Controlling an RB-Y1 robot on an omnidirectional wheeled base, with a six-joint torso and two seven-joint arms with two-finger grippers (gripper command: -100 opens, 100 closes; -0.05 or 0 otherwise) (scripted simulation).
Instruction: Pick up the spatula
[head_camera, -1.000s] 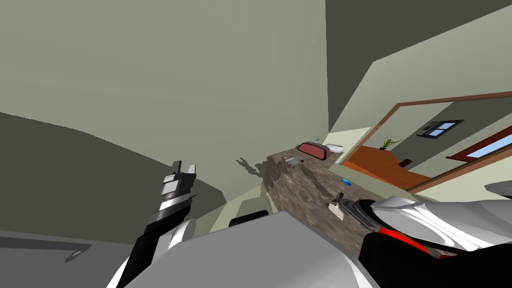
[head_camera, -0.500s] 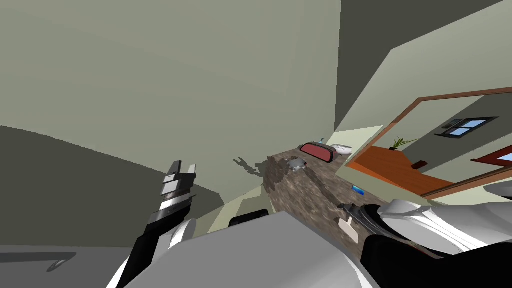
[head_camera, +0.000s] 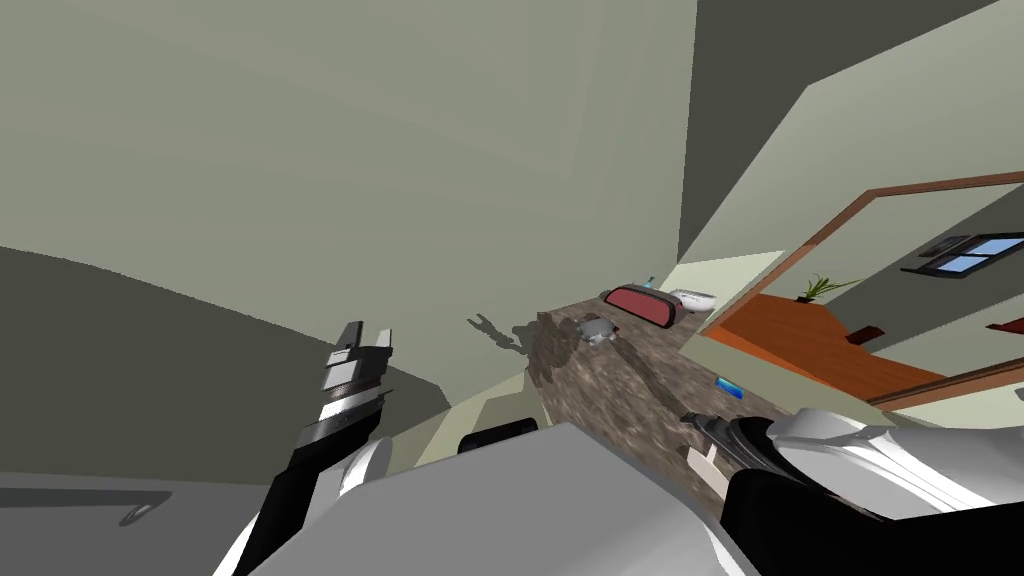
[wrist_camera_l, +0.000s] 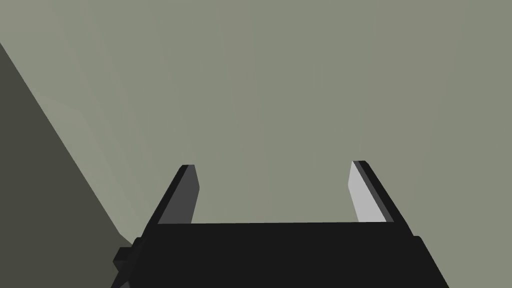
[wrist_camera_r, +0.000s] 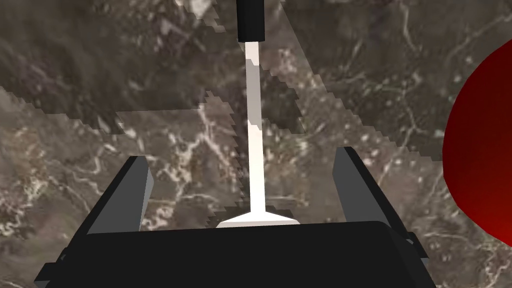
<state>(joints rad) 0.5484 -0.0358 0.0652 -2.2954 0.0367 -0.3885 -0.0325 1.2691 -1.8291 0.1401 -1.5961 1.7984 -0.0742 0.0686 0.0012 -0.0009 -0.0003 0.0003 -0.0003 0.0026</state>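
Hovering over the brown marbled surface (wrist_camera_r: 75, 100), the right claw (wrist_camera_r: 241, 155) stood wide open and held nothing. The spatula (wrist_camera_r: 255, 125) lay flat on the surface between the claw's two fingers, touching neither; it was white with a black far end. A dark red round thing (wrist_camera_r: 480, 150) lay near it. The left claw (wrist_camera_l: 272, 165) was raised away from the surface, open and empty.

Rolled head view and close right wrist, probably sharing countertop (wrist_camera_r: 75, 100)
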